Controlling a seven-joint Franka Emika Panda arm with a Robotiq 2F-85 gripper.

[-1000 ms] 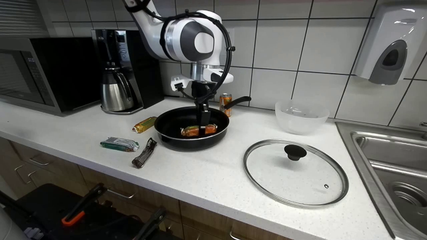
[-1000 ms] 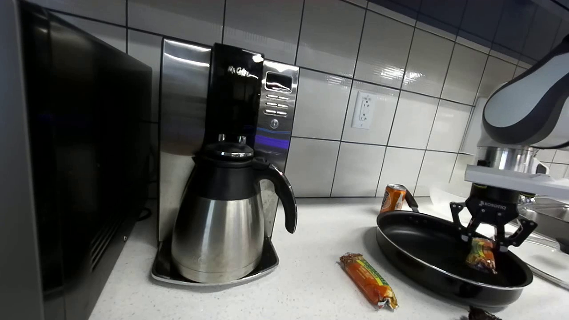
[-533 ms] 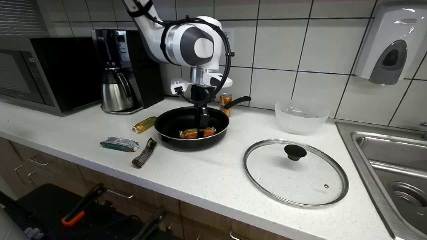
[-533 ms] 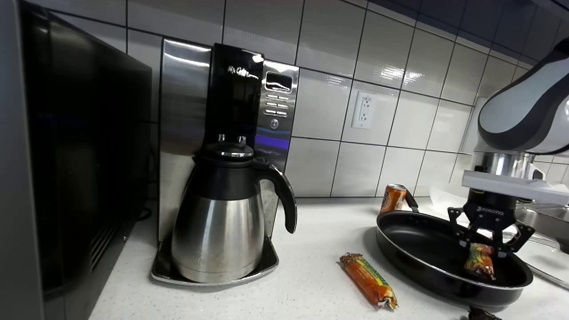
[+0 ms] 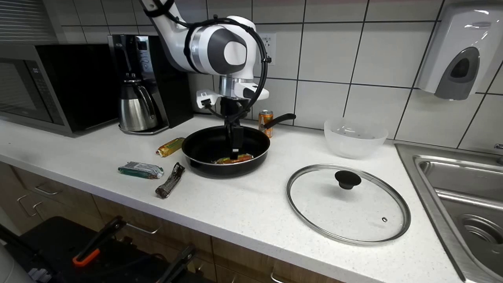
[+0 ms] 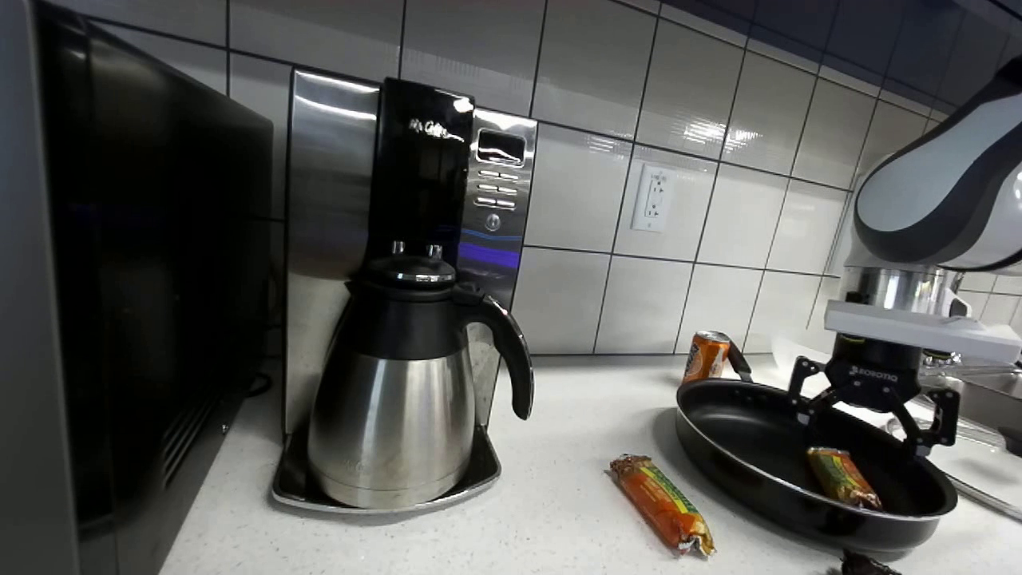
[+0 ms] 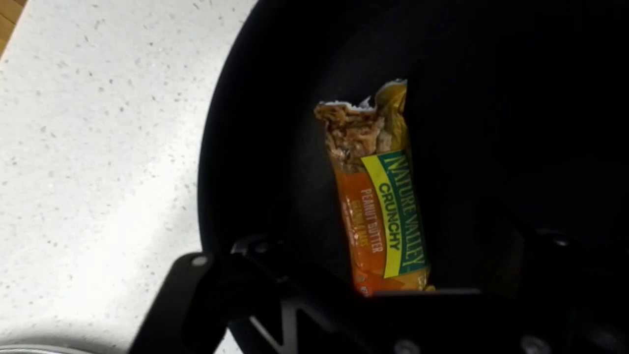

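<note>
My gripper (image 6: 862,434) hangs over the black frying pan (image 5: 204,169) with its jaws spread wide and nothing held between them. Just beneath it, a granola bar in an orange, yellow and green wrapper (image 6: 845,477) rests inside the pan. The wrist view shows that bar (image 7: 378,206) from above, its lower end hidden behind the gripper's black body. In an exterior view the finger (image 5: 234,149) covers part of the bar. The pan's handle (image 5: 279,120) points toward the tiled wall.
Left of the pan lie an orange-gold bar (image 5: 170,147), a green one (image 5: 140,170) and a dark brown one (image 5: 170,181). An orange can (image 5: 265,122) stands behind. Rightward are a glass lid (image 5: 347,179), a translucent bowl (image 5: 355,141) and a sink (image 5: 416,188). A coffee maker (image 6: 335,200) stands at the back.
The gripper first went down with the bar between its fingers. Since then it has opened and risen slightly, and the bar has dropped from the fingers into the pan.
</note>
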